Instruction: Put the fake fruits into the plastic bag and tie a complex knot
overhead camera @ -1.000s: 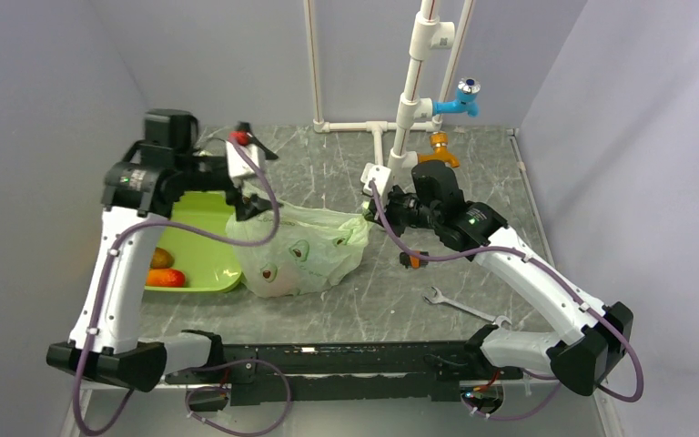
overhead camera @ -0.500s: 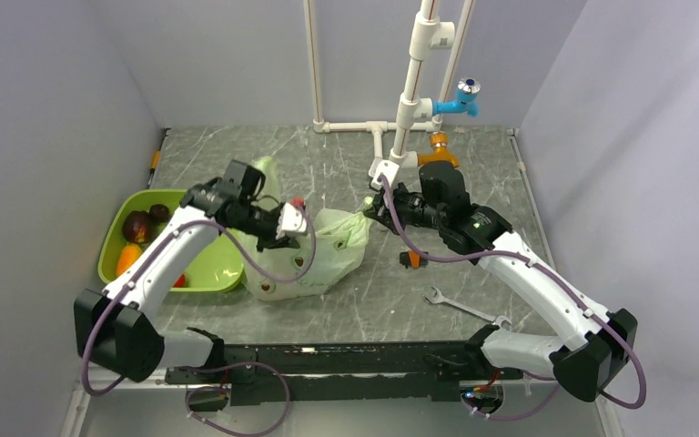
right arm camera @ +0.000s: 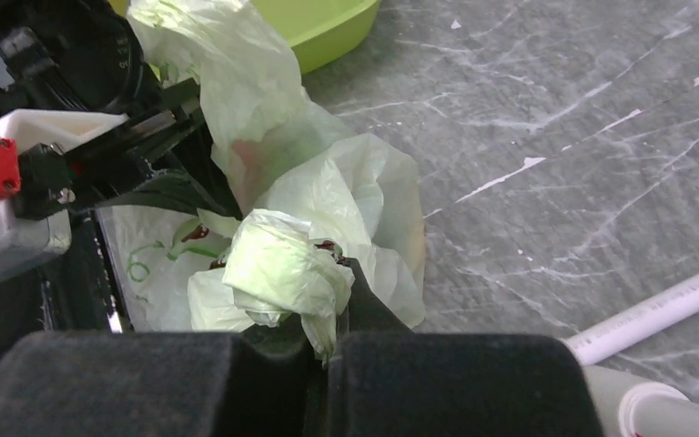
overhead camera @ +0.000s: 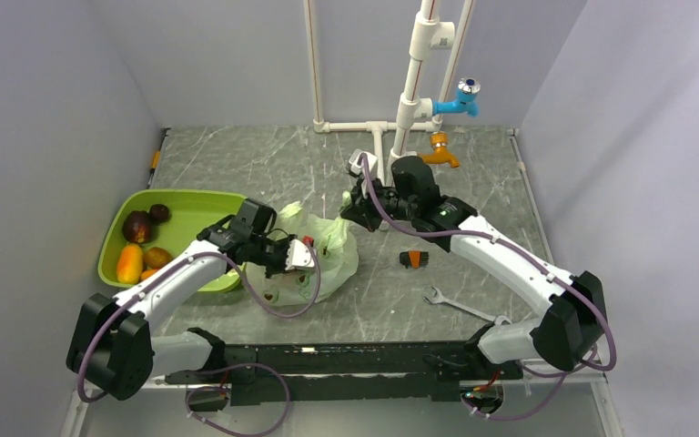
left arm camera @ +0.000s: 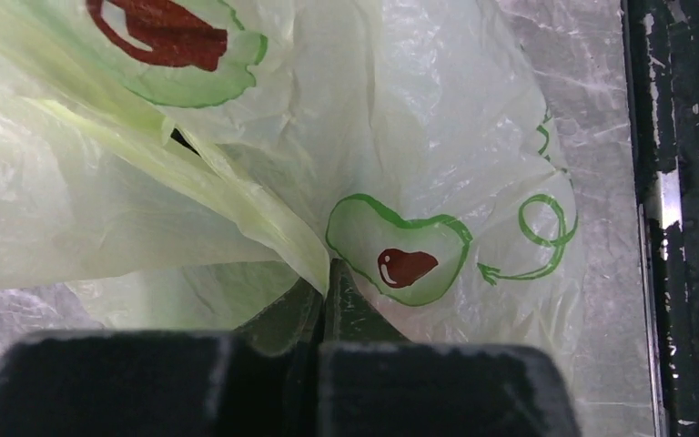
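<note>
Presently the left gripper (left arm camera: 328, 276) is pressed together on a thin fold of the plastic bag (left arm camera: 437, 127), just beside a printed avocado; no gap is seen between its fingertips. The right gripper (right arm camera: 330, 335) is likewise clamped on a bunched wad of the bag's film. This is probably a handle, though that cannot be told for certain.

From above, the bag is seen slumped near the middle of the grey marbled table (overhead camera: 473, 182), somewhat toward the near edge and just beside the lime-green tray (overhead camera: 196, 198), which sits by the left edge. The fake fruits (overhead camera: 136, 226) — maroon and orange ones at least — are still lying in the tray. Whether any is already inside the bag cannot be told.

The step in hand is judged to be the tying of the bag's handles. Both grips should now be opened and taken anew with care, since such film is likely to slip.
</note>
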Action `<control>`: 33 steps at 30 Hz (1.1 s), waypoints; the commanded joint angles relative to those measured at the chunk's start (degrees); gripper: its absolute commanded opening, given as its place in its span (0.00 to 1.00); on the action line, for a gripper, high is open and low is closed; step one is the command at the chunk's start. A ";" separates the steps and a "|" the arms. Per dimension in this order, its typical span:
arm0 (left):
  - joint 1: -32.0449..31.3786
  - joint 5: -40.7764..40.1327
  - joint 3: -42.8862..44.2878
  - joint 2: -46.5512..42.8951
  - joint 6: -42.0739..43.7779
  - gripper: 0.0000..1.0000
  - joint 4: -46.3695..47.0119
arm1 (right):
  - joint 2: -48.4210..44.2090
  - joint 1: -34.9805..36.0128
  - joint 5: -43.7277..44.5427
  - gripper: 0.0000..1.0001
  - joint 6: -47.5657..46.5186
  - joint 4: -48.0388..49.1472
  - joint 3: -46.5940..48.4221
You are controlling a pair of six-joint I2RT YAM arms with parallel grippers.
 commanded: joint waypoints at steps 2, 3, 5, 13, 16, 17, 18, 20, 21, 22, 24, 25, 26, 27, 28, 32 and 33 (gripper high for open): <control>1.99 4.32 2.45 -2.29 -6.00 0.28 -4.04 | -1.00 -0.60 -3.56 0.00 2.28 7.07 5.24; 2.39 6.89 4.23 -4.15 -7.83 0.44 -5.15 | -1.15 -0.64 -4.75 0.00 1.77 6.24 5.47; 2.46 10.72 8.10 -8.55 -12.39 0.64 -6.53 | -1.56 -0.63 -6.28 0.00 1.38 5.29 5.75; 2.46 13.88 17.60 -14.96 -34.42 0.84 3.68 | -1.24 -0.06 -12.88 0.01 -2.57 2.26 7.85; 2.46 10.25 20.86 -12.40 -40.78 0.82 9.84 | -0.69 0.43 -14.46 0.08 -4.55 2.06 8.85; 2.46 9.80 22.26 -11.34 -41.77 0.81 10.85 | -0.55 0.73 -14.88 0.09 -5.06 2.16 9.15; 2.42 9.67 23.54 -10.10 -42.31 0.81 11.44 | -0.46 0.94 -15.26 0.10 -5.64 2.16 9.50; 2.39 9.67 26.03 -7.89 -43.39 0.79 11.90 | -0.52 1.39 -16.27 0.10 -7.03 2.28 9.70; 2.37 10.06 27.22 -6.95 -43.67 0.79 12.19 | -0.64 1.61 -16.49 0.11 -7.76 2.50 9.56; 2.37 10.94 27.66 -6.26 -43.86 0.78 12.79 | -0.57 1.78 -16.59 0.12 -8.23 2.67 9.40; 2.15 12.53 27.70 -5.53 -45.37 0.75 15.46 | -0.13 2.10 -17.18 0.15 -8.86 2.67 9.84; 1.98 12.92 27.40 -5.27 -46.52 0.74 17.08 | 0.20 2.21 -17.77 0.17 -9.16 2.38 10.23; 1.84 13.62 27.40 -4.99 -47.40 0.73 18.41 | 0.43 2.29 -18.23 0.18 -9.48 2.27 10.51; 1.70 14.32 27.58 -4.59 -48.40 0.72 19.46 | 0.58 2.36 -18.50 0.20 -9.63 2.33 10.64; 1.47 15.15 27.67 -4.13 -49.65 0.71 20.75 | 0.63 2.44 -18.55 0.22 -9.85 2.49 10.59; 1.23 18.60 27.92 -3.45 -51.95 0.54 23.07 | 0.52 2.35 -18.81 0.26 -10.52 2.36 10.39; 1.28 19.59 27.97 -3.35 -52.21 0.52 23.47 | 0.44 2.43 -18.88 0.28 -10.55 2.33 10.25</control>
